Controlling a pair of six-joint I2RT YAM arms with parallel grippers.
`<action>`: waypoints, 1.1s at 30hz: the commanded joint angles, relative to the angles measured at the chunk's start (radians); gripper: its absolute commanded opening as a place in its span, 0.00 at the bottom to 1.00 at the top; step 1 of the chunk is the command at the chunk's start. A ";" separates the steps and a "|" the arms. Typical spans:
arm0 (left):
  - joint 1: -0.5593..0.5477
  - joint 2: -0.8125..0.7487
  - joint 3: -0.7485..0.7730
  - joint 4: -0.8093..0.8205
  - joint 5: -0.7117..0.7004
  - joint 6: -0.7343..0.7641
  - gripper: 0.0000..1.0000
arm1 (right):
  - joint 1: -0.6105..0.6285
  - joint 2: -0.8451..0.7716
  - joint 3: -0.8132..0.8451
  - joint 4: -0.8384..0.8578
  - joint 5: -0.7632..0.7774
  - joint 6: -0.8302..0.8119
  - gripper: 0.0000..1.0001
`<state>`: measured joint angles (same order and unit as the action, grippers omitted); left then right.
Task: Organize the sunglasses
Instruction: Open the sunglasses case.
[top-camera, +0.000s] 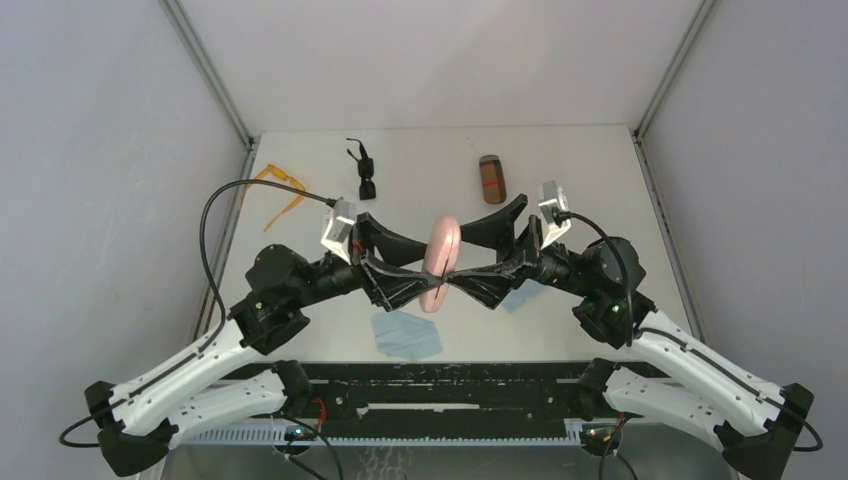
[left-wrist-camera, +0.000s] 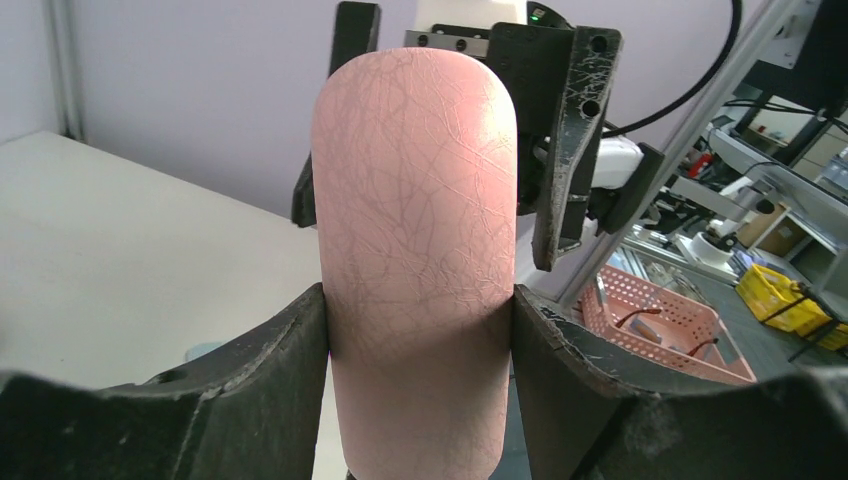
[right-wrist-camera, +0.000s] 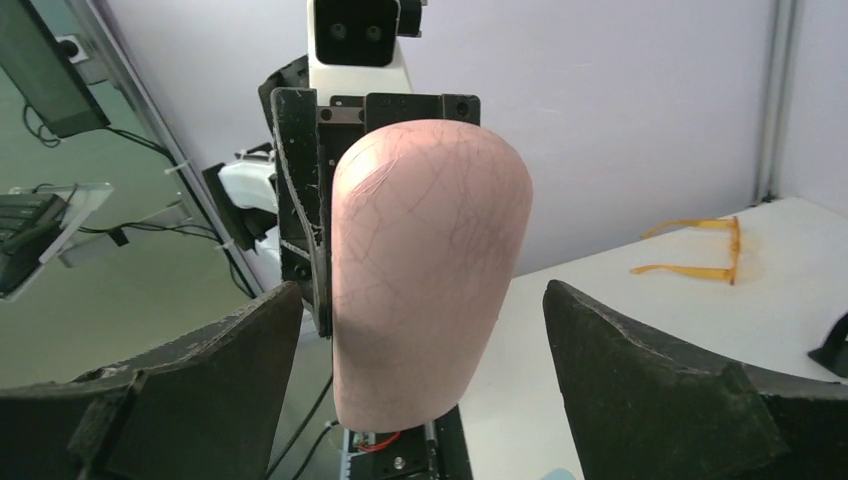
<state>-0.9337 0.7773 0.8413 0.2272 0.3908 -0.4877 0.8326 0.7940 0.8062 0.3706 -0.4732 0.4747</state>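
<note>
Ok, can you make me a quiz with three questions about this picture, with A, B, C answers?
1. Where are the orange sunglasses? A. far left of the table B. on the floor C. in a box
2. What colour is the case held between the arms? A. green B. pink C. yellow
3. How is the right gripper? A. open B. shut on the case C. holding sunglasses

Answers: 1 A, they lie near the table's far left edge. 2 B, it looks pink in every view. 3 A, a gap shows beside the case, which only the left gripper clamps.
</note>
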 joint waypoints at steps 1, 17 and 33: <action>-0.002 0.002 -0.006 0.118 0.080 -0.038 0.00 | -0.004 0.021 0.003 0.116 -0.059 0.070 0.88; -0.002 0.002 -0.007 0.153 0.085 -0.055 0.00 | 0.002 0.047 0.003 0.170 -0.124 0.118 0.48; -0.002 0.007 0.130 -0.235 -0.358 0.154 0.00 | 0.050 0.004 0.109 -0.276 0.447 -0.040 0.00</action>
<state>-0.9379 0.7803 0.8803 0.0902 0.2451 -0.4290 0.8612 0.8021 0.8230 0.2283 -0.2939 0.5217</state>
